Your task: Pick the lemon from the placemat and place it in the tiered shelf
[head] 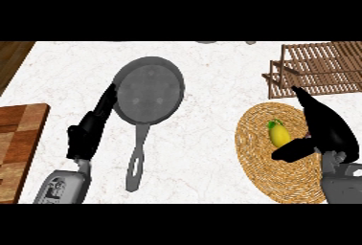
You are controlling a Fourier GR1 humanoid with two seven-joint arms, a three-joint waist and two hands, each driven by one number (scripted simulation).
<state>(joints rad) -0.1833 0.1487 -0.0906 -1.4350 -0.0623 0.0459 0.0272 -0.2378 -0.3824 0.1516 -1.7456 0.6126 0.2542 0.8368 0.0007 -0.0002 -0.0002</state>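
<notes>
1. Two black hands show over a pale marbled desk, each on a grey forearm that comes in from the view's lower edge.
2. One lemon, yellow with a green tip, lies on a round woven placemat at the right of the desk; it sits in the upper middle part of the mat, tilted a little.
3. Right hand hangs over the right side of the placemat, just beside the lemon; its fingers slant up and to the left toward the shelf, while the thumb juts left and ends just below the lemon; whether the thumb touches the fruit I cannot tell; the hand is spread and pinches nothing.
4. Tiered shelf, made of brown wooden slats, stands at the upper right, just beyond the placemat's far edge; the tips of the right hand's fingers overlap its lower front edge in the view.
5. Left hand shows at the left, fingers straight and pointing up along the left rim of a grey frying pan; it holds nothing; the pan's handle runs down toward the lower edge.
6. Wooden cutting board lies at the far left edge of the desk, apart from the left hand.
</notes>
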